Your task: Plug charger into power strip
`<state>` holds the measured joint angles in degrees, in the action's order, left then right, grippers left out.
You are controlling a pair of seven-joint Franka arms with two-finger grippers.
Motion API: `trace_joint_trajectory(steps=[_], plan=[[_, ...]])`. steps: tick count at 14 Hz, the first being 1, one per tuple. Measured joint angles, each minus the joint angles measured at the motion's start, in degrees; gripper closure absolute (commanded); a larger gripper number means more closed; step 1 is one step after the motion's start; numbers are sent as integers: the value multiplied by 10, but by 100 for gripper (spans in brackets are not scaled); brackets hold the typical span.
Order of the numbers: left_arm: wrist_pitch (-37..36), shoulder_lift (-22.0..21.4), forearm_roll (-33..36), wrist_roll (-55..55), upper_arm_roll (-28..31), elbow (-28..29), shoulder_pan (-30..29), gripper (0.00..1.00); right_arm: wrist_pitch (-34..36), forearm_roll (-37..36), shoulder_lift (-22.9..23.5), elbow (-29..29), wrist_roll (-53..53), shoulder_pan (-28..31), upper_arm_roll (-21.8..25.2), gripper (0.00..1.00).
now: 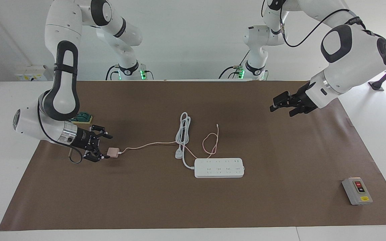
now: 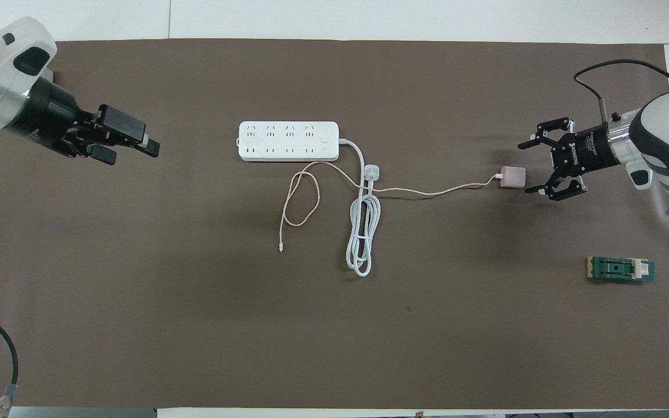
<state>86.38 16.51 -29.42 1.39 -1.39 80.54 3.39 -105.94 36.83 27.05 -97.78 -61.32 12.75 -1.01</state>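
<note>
Charger (image 1: 114,152): on the mat toward the right arm's end, cable trailing to the strip.
Strip (image 1: 219,167): mid-table, flat, sockets up.
Right gripper (image 1: 102,146): fingers spread, low, just beside the charger, not gripping.
Left gripper (image 1: 281,106): released, over bare mat.

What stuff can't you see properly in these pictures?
- Grey button box: in the overhead view the left arm covers it, so its buttons do not show.
- Charger pins: in both views the open right gripper is around them; touching or not, cannot tell.
- Green block: in the facing view the right arm hides part.
- Power strip socket markings: too small in both views.
</note>
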Motion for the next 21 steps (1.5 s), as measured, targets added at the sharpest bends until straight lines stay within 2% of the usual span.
trace_joint_trajectory(steps=[5, 10, 12, 13, 14, 15, 16, 17, 21], plan=[[45, 64, -210, 88, 1, 10, -11, 0, -23, 12, 24, -1, 40, 8, -1, 0], [64, 126, -425, 249, 1, 66, -14, 0, -45, 22, 45, -2, 57, 5, -2, 0], [64, 151, -510, 304, 0, 105, -14, 0, -49, 22, 54, -3, 66, 6, -2, 1], [64, 159, -540, 318, -1, 129, -14, 0, -50, 22, 56, -2, 68, 6, -2, 12], [64, 163, -559, 326, -2, 153, -13, 0, -53, 22, 56, -3, 68, 5, -2, 32], [67, 164, -570, 332, -3, 174, -13, 0, -56, 22, 56, -3, 68, 5, -2, 62], [70, 164, -574, 338, -2, 188, -14, 0, -58, 23, 56, -3, 69, 5, -3, 85], [72, 165, -576, 346, -1, 195, -14, 0, -66, 26, 56, -3, 69, 5, -3, 100], [72, 168, -598, 373, -2, 199, -14, 0, -71, 35, 53, -6, 69, 5, -3, 100]])
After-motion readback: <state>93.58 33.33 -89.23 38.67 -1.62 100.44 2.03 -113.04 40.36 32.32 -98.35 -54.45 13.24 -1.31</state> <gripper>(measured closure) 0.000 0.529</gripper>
